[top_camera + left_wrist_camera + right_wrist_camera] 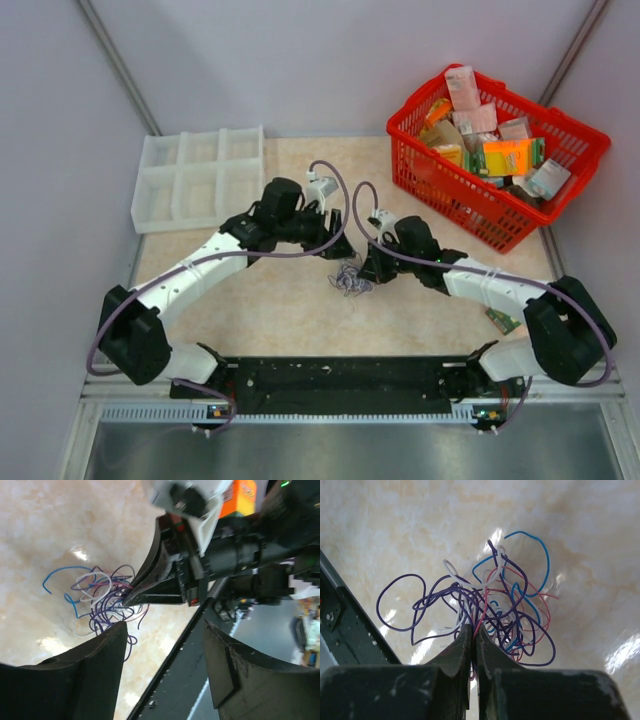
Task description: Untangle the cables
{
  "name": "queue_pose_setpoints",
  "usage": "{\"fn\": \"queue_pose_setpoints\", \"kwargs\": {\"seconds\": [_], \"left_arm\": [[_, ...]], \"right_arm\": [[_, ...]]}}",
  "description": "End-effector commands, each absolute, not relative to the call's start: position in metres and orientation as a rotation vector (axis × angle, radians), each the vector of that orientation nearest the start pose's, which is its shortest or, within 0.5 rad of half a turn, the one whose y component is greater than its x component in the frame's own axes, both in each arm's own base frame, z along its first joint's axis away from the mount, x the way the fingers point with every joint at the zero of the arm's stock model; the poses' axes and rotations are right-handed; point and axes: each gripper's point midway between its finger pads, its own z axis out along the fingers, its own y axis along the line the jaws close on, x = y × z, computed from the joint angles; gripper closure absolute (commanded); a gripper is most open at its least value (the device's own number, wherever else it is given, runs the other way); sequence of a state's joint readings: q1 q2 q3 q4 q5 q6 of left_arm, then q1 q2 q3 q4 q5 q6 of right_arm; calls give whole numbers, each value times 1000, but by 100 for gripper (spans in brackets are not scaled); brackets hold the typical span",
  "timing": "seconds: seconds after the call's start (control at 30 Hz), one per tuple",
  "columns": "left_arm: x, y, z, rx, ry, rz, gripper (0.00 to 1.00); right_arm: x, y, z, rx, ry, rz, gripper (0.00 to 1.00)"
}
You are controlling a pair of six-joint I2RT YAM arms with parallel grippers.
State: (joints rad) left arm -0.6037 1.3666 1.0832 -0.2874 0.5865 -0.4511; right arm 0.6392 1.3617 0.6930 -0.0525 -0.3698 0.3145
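Right claw [472,630] pinched shut on cables [485,605], centre frame, likely anchoring them; left claw [164,627] wide, poised beside.

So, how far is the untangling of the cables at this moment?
Done: nothing visible yet; the cables form one knot of purple, blue, pink and white strands on the table, with none lying apart. In hand: the right gripper has its jaws shut on some strands at the knot's edge; the left gripper, jaws open, is close beside it. Left: freeing every wire.
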Motion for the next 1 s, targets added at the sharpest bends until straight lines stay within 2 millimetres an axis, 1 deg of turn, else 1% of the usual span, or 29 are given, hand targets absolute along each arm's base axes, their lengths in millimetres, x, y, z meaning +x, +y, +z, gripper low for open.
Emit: {"fn": "queue_pose_setpoints", "kwargs": {"seconds": [0.0,0.07,0.1,0.23,0.33,0.47,0.5,0.57,0.63,0.67,0.73,0.83,0.87,0.93,0.97], "left_arm": [[254,-295,198,612,2283,-969,40],[241,-300,196,692,2285,-1026,52],[240,-301,196,710,2275,-1018,55],[234,-309,188,744,2302,-1039,56],[240,-310,179,730,2331,-1006,48],[240,-319,170,727,2351,-1065,38],[241,-320,167,714,2361,-1067,37],[244,-322,167,689,2367,-1070,37],[247,-324,171,661,2350,-1071,43],[252,-324,174,634,2323,-1059,46],[259,-322,183,591,2261,-1017,44],[262,-321,192,549,2186,-1001,36],[262,-322,193,542,2176,-1003,35],[261,-326,191,538,2188,-1012,36],[261,-329,189,538,2196,-1020,38]], "right_arm": [[260,277,127,-540,2043,999,100],[258,272,128,-510,1996,1014,100],[256,269,124,-508,1982,1017,100],[243,272,128,-555,1929,1080,100],[241,271,131,-555,1910,1083,100],[236,273,137,-569,1894,1116,100],[233,273,137,-574,1891,1132,100],[228,275,139,-581,1882,1166,100],[224,275,142,-587,1872,1189,100],[222,275,144,-585,1870,1197,100],[221,275,145,-584,1867,1198,100],[221,273,144,-575,1877,1188,100],[221,273,144,-573,1875,1190,100],[220,273,145,-572,1874,1200,100],[220,274,146,-573,1872,1205,100]]}}
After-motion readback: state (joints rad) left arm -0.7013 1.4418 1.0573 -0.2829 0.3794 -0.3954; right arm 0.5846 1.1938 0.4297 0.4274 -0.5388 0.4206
